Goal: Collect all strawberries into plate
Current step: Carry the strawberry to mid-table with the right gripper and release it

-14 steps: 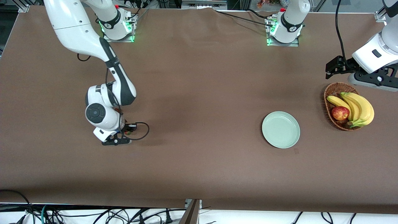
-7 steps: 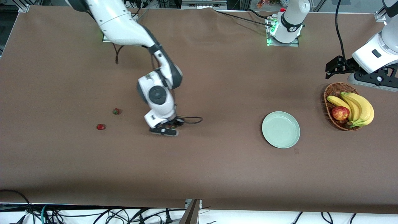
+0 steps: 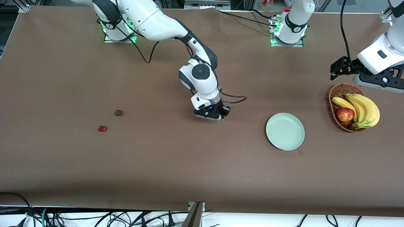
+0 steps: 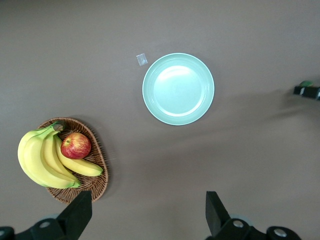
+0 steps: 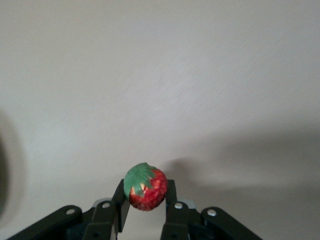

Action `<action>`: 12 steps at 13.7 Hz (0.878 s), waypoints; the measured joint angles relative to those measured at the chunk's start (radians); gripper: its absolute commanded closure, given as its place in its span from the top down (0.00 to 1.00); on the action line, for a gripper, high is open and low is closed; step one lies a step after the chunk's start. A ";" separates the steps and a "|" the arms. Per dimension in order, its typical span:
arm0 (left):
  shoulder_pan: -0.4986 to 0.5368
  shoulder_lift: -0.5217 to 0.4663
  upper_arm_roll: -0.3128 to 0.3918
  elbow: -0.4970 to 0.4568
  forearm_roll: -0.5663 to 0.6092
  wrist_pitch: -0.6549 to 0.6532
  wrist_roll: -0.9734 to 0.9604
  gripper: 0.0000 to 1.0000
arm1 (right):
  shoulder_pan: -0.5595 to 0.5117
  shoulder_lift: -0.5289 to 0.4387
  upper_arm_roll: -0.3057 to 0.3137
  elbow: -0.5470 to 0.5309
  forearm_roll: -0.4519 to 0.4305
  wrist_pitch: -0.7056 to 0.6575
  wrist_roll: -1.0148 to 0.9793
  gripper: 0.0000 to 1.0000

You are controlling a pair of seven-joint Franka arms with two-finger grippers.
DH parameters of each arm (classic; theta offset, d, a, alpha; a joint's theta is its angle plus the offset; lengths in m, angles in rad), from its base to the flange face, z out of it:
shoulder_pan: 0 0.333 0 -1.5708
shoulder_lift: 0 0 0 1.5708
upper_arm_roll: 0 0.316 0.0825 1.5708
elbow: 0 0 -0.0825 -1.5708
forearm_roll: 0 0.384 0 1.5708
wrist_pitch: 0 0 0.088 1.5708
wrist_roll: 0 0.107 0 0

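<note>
A: Since a second ago, the right gripper (image 3: 217,114) has been carried from the lower left part of the front view to the middle, over bare brown table (image 3: 189,164). Two tiny red strawberries with green caps have been uncovered; one (image 3: 118,113) is seen left of the middle, the other (image 3: 101,128) just below it.

B: Is anything held?

A: Yes. In the right wrist view a small red strawberry with a green leafy cap (image 5: 145,187) is pinched between the two black fingers (image 5: 121,200), which are closed only partway. It is gripped at its sides so it cannot be dropped on the way.

B: Where is it meant to be put?

A: On the round pale mint-green plate (image 3: 285,131), seen at the right of the middle. Nothing is on the plate yet, and it is well apart from the gripper.

B: And the other arm?

A: The left gripper (image 4: 148,212) is kept waiting up high at the right edge of the front view, above the brown wicker basket (image 3: 335,94) of yellow bananas (image 3: 363,108) and a red-yellow apple (image 3: 345,114). Its fingers are spread wide and nothing is held. It is probably kept there so the way is not blocked.
</note>
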 measured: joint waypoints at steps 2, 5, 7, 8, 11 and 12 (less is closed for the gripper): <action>0.000 0.000 0.000 0.000 0.000 0.000 0.000 1.00 | 0.034 0.030 0.001 0.032 0.000 0.013 0.007 0.21; 0.000 0.001 0.000 0.000 0.000 0.000 0.000 1.00 | 0.061 0.049 0.002 0.063 0.000 0.013 0.011 1.00; 0.000 0.001 0.000 0.000 0.000 0.000 0.000 1.00 | 0.060 0.049 -0.006 0.075 0.000 0.013 0.011 1.00; 0.000 0.001 0.000 0.000 0.000 0.000 0.000 1.00 | 0.056 0.048 -0.015 0.086 0.000 0.009 0.011 1.00; 0.000 0.001 0.000 0.000 0.000 0.000 0.000 1.00 | -0.001 0.025 -0.037 0.112 0.000 -0.072 0.002 1.00; 0.000 0.001 0.000 0.000 0.000 0.000 0.000 1.00 | -0.035 0.004 -0.038 0.117 0.000 -0.106 -0.020 1.00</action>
